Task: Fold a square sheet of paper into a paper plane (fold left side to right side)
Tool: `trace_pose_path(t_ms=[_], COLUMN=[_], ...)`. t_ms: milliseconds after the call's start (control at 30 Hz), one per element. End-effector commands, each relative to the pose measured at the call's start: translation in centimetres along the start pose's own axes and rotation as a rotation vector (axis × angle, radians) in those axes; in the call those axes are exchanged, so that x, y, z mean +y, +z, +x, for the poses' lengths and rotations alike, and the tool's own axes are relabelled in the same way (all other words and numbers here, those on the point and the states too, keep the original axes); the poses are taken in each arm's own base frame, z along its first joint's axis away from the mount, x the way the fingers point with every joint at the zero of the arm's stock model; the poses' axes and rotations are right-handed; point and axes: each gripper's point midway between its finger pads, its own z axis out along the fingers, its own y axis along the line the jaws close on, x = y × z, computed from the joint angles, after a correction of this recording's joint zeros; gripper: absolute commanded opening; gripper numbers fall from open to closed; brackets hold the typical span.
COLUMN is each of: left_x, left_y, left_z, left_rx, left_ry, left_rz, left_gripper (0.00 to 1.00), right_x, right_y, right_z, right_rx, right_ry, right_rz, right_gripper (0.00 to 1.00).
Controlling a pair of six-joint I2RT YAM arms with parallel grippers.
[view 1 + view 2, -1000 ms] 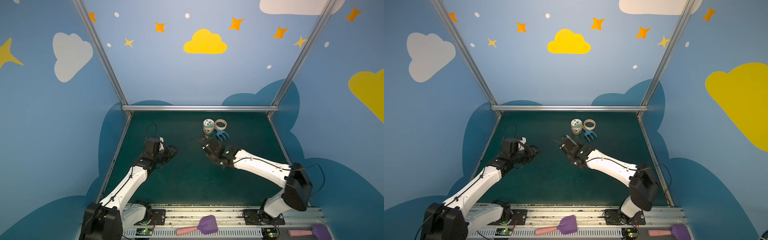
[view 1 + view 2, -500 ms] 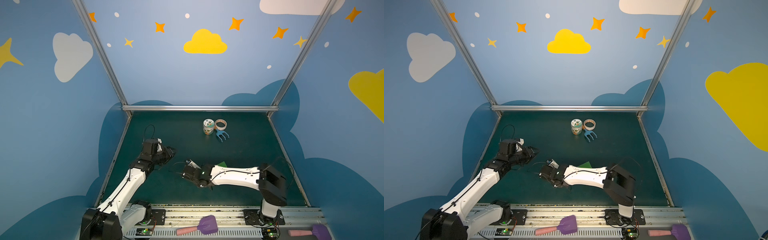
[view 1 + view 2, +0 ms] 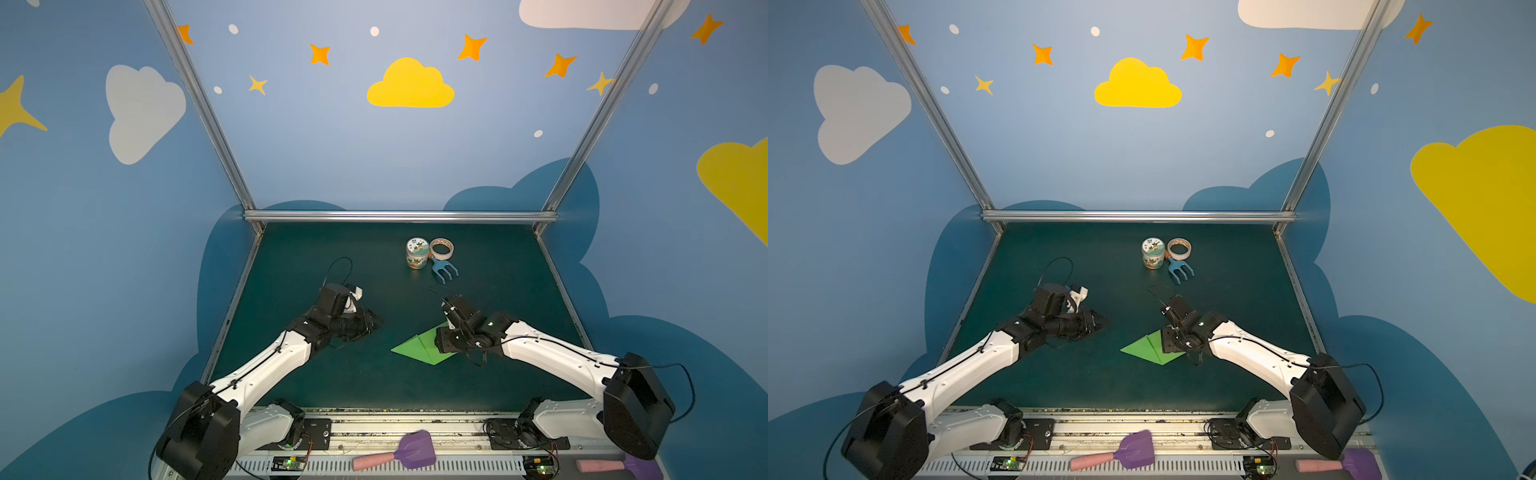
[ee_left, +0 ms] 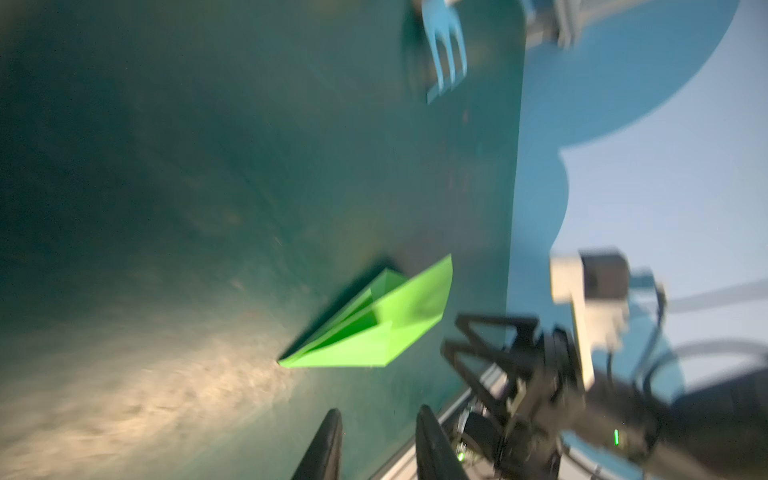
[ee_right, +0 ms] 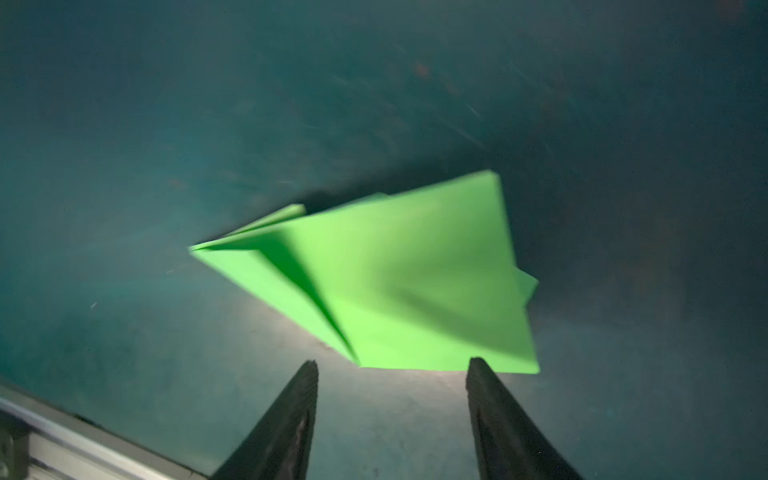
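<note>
The square sheet of paper (image 3: 417, 348) (image 3: 1148, 348) is bright green and folded into a pointed paper plane with layered flaps. It lies on the dark green mat, nose to the left in both top views. My right gripper (image 3: 441, 344) (image 3: 1169, 344) hangs over its right end. In the right wrist view that gripper (image 5: 392, 365) is open and empty, and the paper (image 5: 395, 282) lies just past its tips. My left gripper (image 3: 374, 323) (image 3: 1100, 321) hovers left of the paper, apart from it. In the left wrist view it (image 4: 378, 413) shows a narrow empty gap, with the paper (image 4: 382, 332) ahead.
A small printed jar (image 3: 417, 253), a tape roll (image 3: 441, 248) and a blue toy rake (image 3: 444, 269) sit at the back of the mat. Two purple toy shovels (image 3: 411, 455) (image 3: 640, 465) lie on the front rail. Aluminium frame posts (image 3: 399, 216) border the mat.
My right arm swung to the front left, then back to the right, and its gripper went from shut to open. The green paper now lies in plain view. The left jaws narrowed.
</note>
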Motion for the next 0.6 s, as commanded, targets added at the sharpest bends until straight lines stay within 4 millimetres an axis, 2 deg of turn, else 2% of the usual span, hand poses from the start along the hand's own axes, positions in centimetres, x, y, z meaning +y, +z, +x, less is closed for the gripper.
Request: trace_pose_path(t_ms=[0, 133, 267, 400, 567], left_x=[-0.7, -1.0, -1.2, -1.3, -1.0], left_y=[1.9, 4.2, 5.9, 7.4, 9.1], left_z=[1.4, 3.2, 4.1, 4.2, 3.4], left_rx=[0.059, 0.129, 0.168, 0.196, 0.211], left_ry=[0.079, 0.137, 0.168, 0.181, 0.208], left_rz=[-0.016, -0.052, -0.071, -0.079, -0.116], left_gripper=[0.30, 0.26, 0.20, 0.19, 0.18], right_x=[0.7, -0.1, -0.7, -1.1, -1.4], right_y=[1.1, 2.8, 4.1, 5.0, 5.7], right_z=[-1.1, -2.3, -3.6, -4.6, -5.2], right_rx=[0.006, 0.035, 0.054, 0.070, 0.081], right_ry=[0.057, 0.065, 0.051, 0.043, 0.034], right_rz=[-0.116, -0.120, -0.110, -0.107, -0.108], right_gripper=[0.53, 0.50, 0.50, 0.49, 0.48])
